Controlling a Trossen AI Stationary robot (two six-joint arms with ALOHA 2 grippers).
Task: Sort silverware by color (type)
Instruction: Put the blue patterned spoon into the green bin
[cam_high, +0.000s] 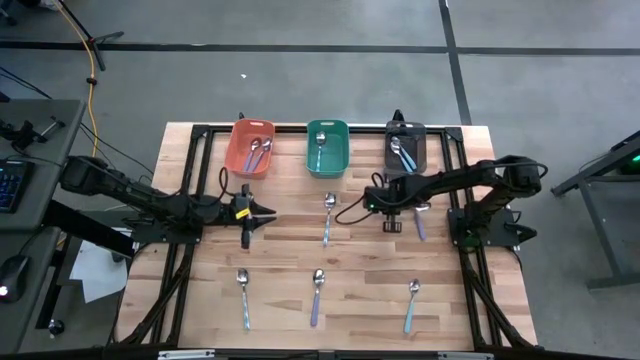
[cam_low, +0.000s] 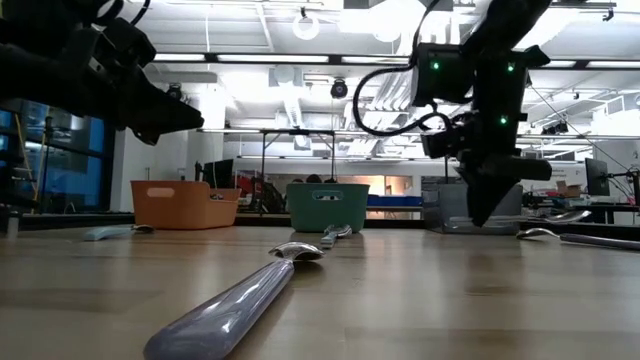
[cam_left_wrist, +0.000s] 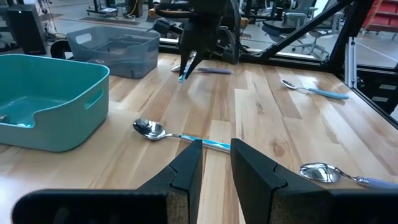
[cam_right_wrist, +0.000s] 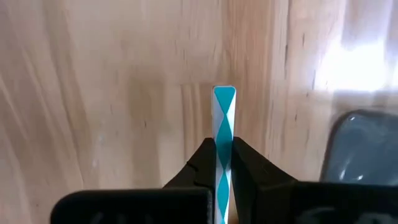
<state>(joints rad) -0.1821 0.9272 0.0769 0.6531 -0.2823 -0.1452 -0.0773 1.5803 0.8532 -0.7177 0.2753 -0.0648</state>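
Note:
Three bins stand along the far edge: orange (cam_high: 251, 147), teal (cam_high: 327, 147) and dark grey (cam_high: 406, 147), each with spoons inside. Loose spoons lie flat on the table: one with a teal-striped handle (cam_high: 328, 216) mid-table, a purple one (cam_high: 420, 222) under the right arm, and three along the near side (cam_high: 243, 296), (cam_high: 317, 296), (cam_high: 413, 304). My right gripper (cam_high: 390, 210) hangs in front of the grey bin, shut on a teal-and-white-striped spoon handle (cam_right_wrist: 224, 124); its bowl shows past the fingers. My left gripper (cam_left_wrist: 216, 167) is open, left of the mid-table spoon (cam_left_wrist: 149, 129). My right gripper pinches the teal-and-white-striped spoon handle (cam_right_wrist: 223, 149) between its two fingers, which cross it and point down at the table. The handle's free end (cam_right_wrist: 224, 93) sticks out beside the fingertips. The gripper hides part of the spoon.
Black frame bars (cam_high: 200, 130) run along the table's far and side edges. Bare wood (cam_high: 290, 255) lies between the mid-table spoon and the near row. Beyond the table are workshop benches and chairs.

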